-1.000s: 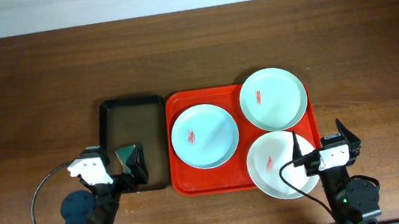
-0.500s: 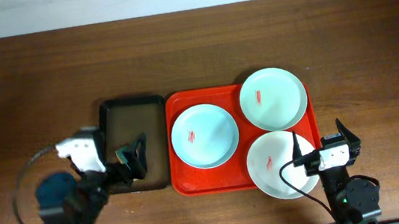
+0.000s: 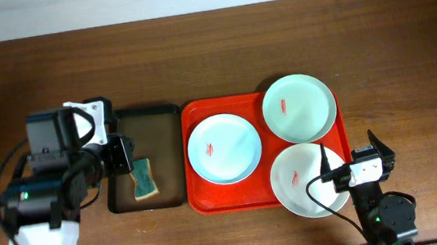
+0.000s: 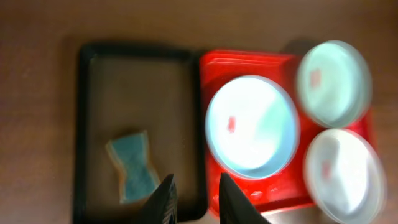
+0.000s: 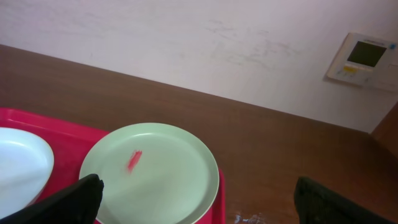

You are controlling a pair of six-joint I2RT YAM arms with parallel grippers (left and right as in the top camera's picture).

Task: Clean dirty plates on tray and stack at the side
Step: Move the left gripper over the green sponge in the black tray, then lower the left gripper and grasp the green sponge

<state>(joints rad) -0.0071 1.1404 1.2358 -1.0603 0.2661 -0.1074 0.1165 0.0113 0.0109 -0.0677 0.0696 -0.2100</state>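
The table point(image 3: 408, 51) carries the tray point(image 3: 203, 205) at centre, with a black tray point(image 3: 148, 116) just beside its left edge. All 3 plates lie crowded on the tray: the left plate point(image 3: 224, 147), the far plate point(image 3: 299, 107) and the near plate point(image 3: 303, 180). Each has a red smear, so none looks wiped yet.

Crowding is the main hazard. The near plate juts over the tray's near rim and the far plate over its far right corner. A downward push on an overhanging edge could tip a plate, and a sideways scrub could knock one into its neighbour.

The sponge point(image 3: 143, 179) lies flat in the black tray, close to its near wall. A descent that lands off-centre could strike that wall or nip only a corner of the sponge.

The left gripper point(image 4: 197, 185) hangs above the black tray, fingers slightly parted and empty. In the blurred wrist view the sponge sits just left of the fingers and the left plate up to their right, well apart. The right gripper point(image 5: 199, 190) is spread wide and empty, with the far plate framed between its fingers but beyond them, untouched.
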